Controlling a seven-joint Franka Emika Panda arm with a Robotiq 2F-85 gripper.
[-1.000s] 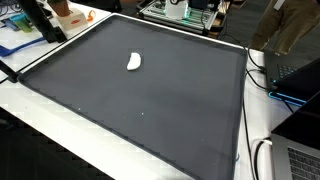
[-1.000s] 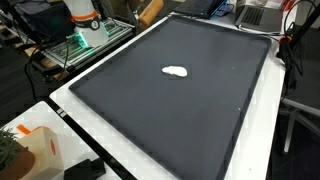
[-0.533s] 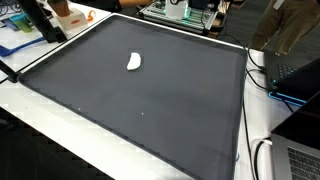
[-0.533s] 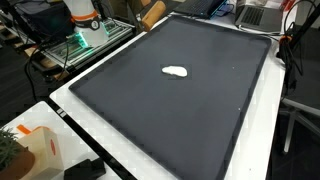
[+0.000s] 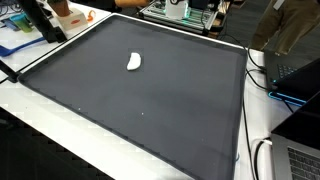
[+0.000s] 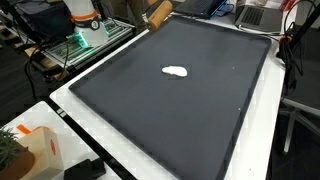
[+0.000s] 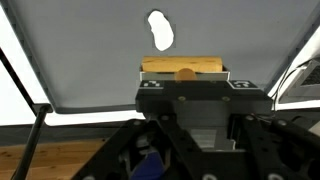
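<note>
Hovering at the edge of the mat (image 6: pixel 200 110), a wooden block (image 7: pixel 200 64) is clasped in the jaws of the gripper (image 7: pixel 183 72), well apart from a white lump (image 6: pixel 176 71).

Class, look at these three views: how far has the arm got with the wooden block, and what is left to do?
Done: the wooden block is off the surface, gripped in the jaws. In hand: it hangs near one edge of the dark mat. Left: the block is not yet set down anywhere, and the white lump lies alone on the mat, apart from the block.
</note>
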